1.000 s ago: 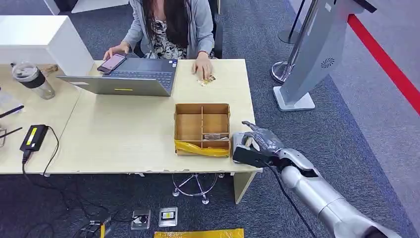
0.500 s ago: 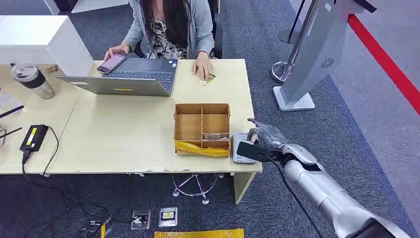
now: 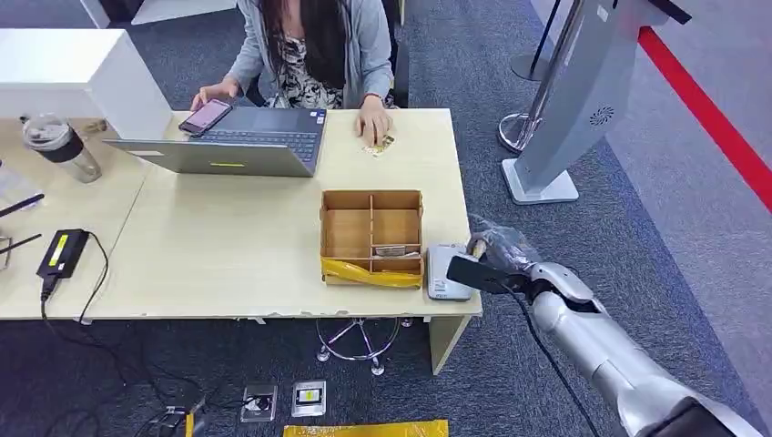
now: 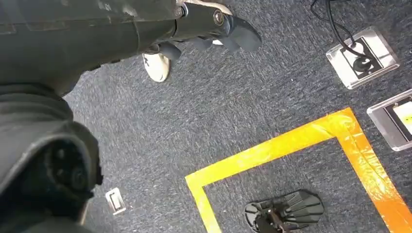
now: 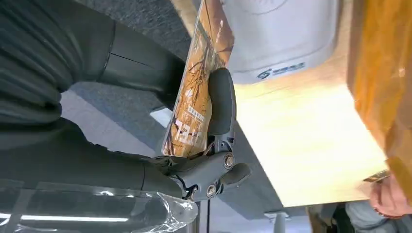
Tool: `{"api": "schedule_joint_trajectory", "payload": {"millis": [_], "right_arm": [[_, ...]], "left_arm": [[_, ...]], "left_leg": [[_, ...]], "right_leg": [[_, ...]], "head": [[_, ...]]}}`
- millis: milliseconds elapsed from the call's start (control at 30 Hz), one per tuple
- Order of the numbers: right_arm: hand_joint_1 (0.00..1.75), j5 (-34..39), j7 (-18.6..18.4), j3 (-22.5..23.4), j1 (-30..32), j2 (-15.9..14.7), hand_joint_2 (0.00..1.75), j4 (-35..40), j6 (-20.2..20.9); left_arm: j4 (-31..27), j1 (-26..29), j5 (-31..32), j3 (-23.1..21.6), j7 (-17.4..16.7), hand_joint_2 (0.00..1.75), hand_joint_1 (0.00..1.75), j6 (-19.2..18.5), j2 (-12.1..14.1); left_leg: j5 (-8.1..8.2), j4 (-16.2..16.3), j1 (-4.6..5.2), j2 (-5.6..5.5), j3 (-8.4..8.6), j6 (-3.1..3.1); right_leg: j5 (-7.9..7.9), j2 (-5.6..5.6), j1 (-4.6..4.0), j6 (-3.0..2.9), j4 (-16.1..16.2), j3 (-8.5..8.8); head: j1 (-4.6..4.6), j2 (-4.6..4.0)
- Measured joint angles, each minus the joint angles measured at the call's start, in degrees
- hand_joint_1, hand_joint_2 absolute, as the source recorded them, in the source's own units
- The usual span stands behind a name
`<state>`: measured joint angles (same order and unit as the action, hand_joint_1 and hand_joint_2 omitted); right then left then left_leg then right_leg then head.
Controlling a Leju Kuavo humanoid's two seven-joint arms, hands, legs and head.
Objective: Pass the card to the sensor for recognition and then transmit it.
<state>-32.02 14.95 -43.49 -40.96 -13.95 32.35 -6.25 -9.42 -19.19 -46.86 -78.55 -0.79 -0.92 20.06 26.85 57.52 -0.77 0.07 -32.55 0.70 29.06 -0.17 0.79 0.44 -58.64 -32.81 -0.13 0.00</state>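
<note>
My right hand (image 3: 499, 255) hangs just off the table's right front corner and pinches a card with an orange-brown print (image 5: 197, 92) between thumb and fingers (image 5: 221, 102). The card stands on edge beside the grey-white sensor (image 3: 443, 271), close to it but off to its side, not over its top. In the right wrist view the sensor (image 5: 282, 34) lies flat on the pale wooden table (image 5: 301, 145). My left hand (image 4: 209, 26) hangs over the carpet, fingers loosely apart with nothing in them.
A divided cardboard box (image 3: 371, 232) stands just left of the sensor. A person (image 3: 314, 45) sits at the far side with a laptop (image 3: 228, 141), one hand on small items (image 3: 378, 144). A grey kiosk stand (image 3: 564, 109) rises to the right.
My right hand has drifted right with the card, from over the sensor to beyond the table's edge. The sensor's top, covered before, now shows.
</note>
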Motion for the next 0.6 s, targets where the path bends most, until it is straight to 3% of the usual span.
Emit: {"api": "schedule_joint_trajectory", "payload": {"millis": [600], "right_arm": [[1.75, -3.6, -0.8, 0.2, -3.1, -1.4, 1.75, -3.1, -2.7]], "left_arm": [[0.0, -0.1, 1.3, 0.0, 0.0, 0.00, 0.00, -0.1, 0.0]], "left_leg": [[-0.02, 0.0, 0.01, 0.03, -0.01, 0.01]], "right_leg": [[-0.08, 0.02, 0.02, 0.00, 0.0, 0.01]], "head": [[0.02, 0.00]]}}
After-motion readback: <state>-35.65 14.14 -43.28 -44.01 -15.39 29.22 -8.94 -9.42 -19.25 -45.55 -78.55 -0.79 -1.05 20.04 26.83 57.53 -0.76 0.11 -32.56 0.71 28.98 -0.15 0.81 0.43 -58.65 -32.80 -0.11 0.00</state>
